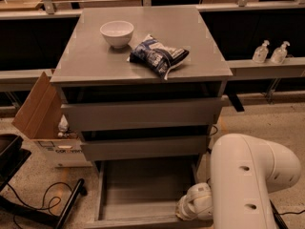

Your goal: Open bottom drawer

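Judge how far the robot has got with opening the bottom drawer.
Done: the bottom drawer stands pulled well out, its tray exposed beneath the two upper fronts. In hand: the gripper sits at the drawer's front right corner. Left: perhaps a little more pull, then withdrawing.

The grey bench (190,37) carries a white bowl (116,32) at its far left, and a blue snack bag (158,56) just beside it, nearer and to the right. The gripper (189,208) sits low at the near right, below the bench.

Speckled floor (267,123), cardboard box (33,111) at left, long ledge (267,69) behind
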### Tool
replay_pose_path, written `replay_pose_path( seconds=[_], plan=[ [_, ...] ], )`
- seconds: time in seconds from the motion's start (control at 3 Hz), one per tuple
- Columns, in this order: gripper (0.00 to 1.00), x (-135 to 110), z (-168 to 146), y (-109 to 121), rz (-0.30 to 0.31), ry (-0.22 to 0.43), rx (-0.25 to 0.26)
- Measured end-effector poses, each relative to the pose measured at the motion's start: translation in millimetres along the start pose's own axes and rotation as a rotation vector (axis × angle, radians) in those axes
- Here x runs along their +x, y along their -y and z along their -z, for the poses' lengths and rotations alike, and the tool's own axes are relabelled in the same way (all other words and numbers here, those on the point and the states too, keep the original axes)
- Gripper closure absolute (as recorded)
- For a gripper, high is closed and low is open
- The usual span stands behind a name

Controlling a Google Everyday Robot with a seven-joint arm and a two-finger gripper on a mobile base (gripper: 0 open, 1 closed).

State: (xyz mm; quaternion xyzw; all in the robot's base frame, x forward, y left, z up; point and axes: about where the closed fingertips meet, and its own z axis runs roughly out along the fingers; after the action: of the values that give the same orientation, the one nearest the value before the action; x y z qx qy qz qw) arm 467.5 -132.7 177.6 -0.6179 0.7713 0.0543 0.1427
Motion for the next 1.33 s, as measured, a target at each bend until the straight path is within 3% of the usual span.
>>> replay_pose_path(
  seconds=[1.0,1.33],
  plan=[
    [0.15,-0.9,-2.0,-2.4,0.001,0.001,-0.005],
    [0.00,-1.2,-2.6,-3.1,0.001,0.001,-0.006]
  ],
)
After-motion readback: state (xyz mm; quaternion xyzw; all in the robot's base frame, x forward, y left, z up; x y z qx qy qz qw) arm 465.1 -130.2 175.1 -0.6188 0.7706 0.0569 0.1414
